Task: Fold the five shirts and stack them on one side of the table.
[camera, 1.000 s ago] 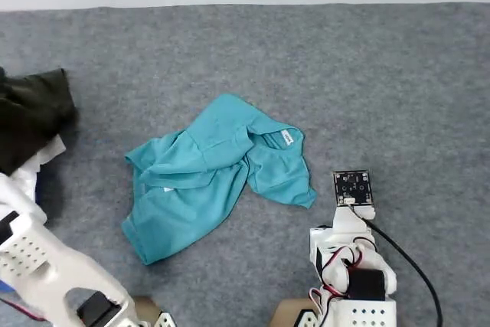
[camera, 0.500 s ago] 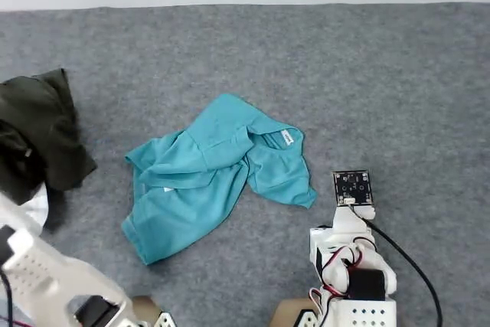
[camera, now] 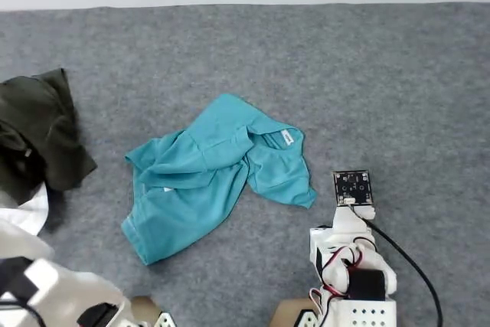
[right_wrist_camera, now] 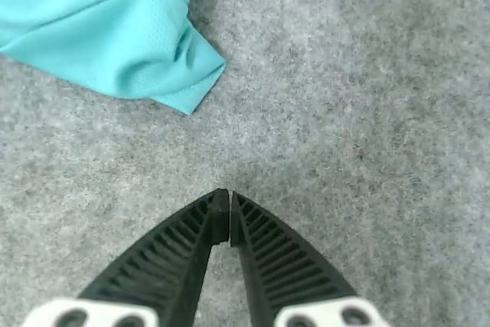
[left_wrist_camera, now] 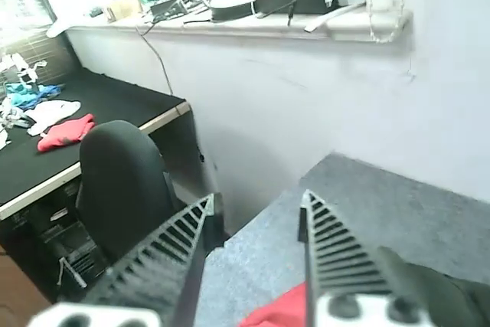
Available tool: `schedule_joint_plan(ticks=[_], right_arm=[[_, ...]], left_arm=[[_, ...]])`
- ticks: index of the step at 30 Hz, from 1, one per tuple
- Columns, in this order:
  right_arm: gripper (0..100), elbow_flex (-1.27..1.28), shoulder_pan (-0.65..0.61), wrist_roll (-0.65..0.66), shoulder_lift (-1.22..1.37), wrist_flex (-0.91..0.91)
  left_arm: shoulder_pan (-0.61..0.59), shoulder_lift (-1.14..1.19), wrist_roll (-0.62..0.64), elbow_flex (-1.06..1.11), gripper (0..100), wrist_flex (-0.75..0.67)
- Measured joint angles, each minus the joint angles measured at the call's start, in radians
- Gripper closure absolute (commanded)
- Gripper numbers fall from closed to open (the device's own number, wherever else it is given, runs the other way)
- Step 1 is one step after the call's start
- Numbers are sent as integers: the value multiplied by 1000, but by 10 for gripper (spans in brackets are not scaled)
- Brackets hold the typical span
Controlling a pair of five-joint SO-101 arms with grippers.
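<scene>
A crumpled teal shirt [camera: 214,174] lies in the middle of the grey felt table [camera: 367,82]; one corner of the teal shirt [right_wrist_camera: 115,28] sits just ahead of my right gripper [right_wrist_camera: 224,193], which is shut and hovers low over bare felt. At the table's left edge a dark shirt [camera: 38,135] lies heaped over a white shirt [camera: 27,216]. My left gripper [left_wrist_camera: 256,198] is open with nothing between its fingers, raised above that pile, pointing off the table. A bit of red cloth [left_wrist_camera: 276,312] and the dark shirt [left_wrist_camera: 452,296] show under it.
The right arm [camera: 352,266] stands at the front edge, right of the teal shirt. The left arm [camera: 46,289] fills the front left corner. Beyond the table's left edge are a black chair [left_wrist_camera: 122,181] and a wall. Bare felt stretches across the back and right.
The dark shirt spread out to the right over the left pile and now lies still. The left arm pulled back toward the front left corner. The right arm has not moved.
</scene>
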Motion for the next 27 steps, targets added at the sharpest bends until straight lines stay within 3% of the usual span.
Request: schedule_joint_plan(ticks=[6,15,22,27], right_arm=[[985,0,0,0,0,0],[985,0,0,0,0,0],[985,0,0,3,0,-3],[983,-55,-12,3,0,-144]], left_arm=[[98,-227,3,288,855,0],[339,-709,5,1036,856,0],[377,-870,5,1425,910,0],[376,-916,5,1588,952,0]])
